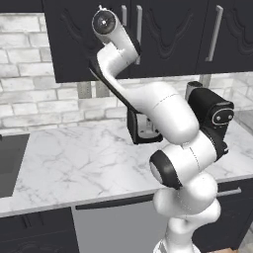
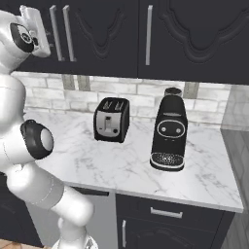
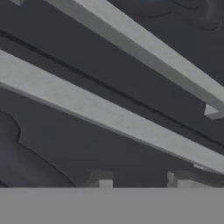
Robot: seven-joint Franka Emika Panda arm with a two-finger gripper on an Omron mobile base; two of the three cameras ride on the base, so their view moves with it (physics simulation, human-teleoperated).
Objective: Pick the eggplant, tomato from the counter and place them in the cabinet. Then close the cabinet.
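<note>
Black wall cabinet (image 2: 194, 39) with carved-panel doors: looks shut across the whole run in both base views, every door flush with its neighbour. Below it, wide white marble counter (image 1: 74, 158) with faint grey veins, carrying a black-and-silver two-slot toaster (image 2: 112, 119) and a tall black coffee machine (image 2: 169, 133), the two standing apart near the brick wall.

Raised high on the white arm, two-finger gripper (image 3: 138, 181) right up against the cabinet front, beside the pair of long silver bar handles (image 3: 109, 116) that cross the hand view on a slant. Jaws closed; hard to tell from this close, tilted view whether closed around a handle or merely pressed near one, since the view shows mostly the bars and dark door panels.

Judging from the shut doors and the hand's place at the handles: eggplant and tomato most likely inside the cabinet, behind those doors, so both placements probably done. Closing step apparently at or near its end, with the door under the hand seemingly seated. Little left, by this reading: perhaps a last push to seat the door fully, then release and withdrawal.
</note>
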